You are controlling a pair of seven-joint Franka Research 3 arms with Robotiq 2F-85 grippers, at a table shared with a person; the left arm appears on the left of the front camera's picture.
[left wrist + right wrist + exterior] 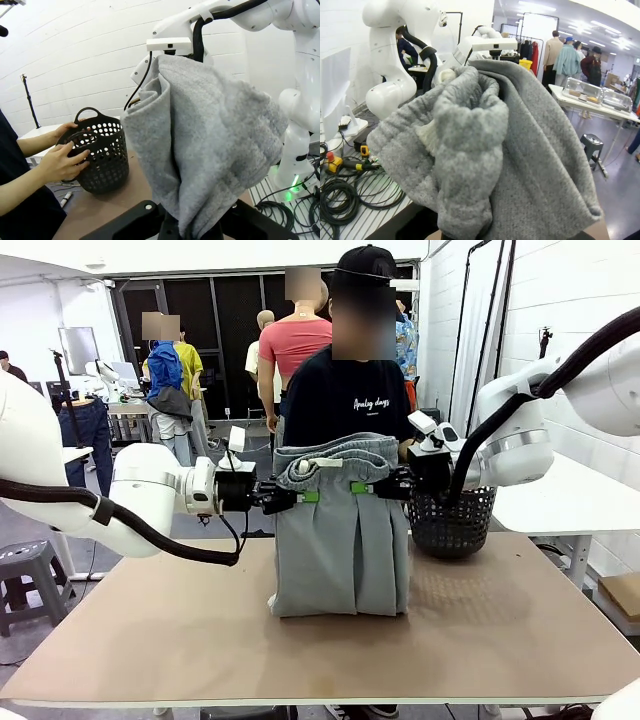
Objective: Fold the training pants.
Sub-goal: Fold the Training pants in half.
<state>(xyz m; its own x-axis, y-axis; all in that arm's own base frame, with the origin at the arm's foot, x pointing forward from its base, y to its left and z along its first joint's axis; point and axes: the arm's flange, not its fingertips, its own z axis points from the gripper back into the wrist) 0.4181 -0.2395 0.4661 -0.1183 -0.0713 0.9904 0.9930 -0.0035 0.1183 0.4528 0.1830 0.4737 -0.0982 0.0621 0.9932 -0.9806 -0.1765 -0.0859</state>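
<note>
Grey training pants [342, 530] are hanging unfolded; your left gripper [300, 496] and right gripper [368, 487] are pinching the waistband, folding's all ahead.

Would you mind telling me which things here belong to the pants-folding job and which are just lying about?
Part of the job:
- training pants, hanging over the table, hems touching it
- left gripper, shut on one side of the pants
- right gripper, shut on the other side

Just lying about:
- black basket, far right on the table, in the person's hands
</note>
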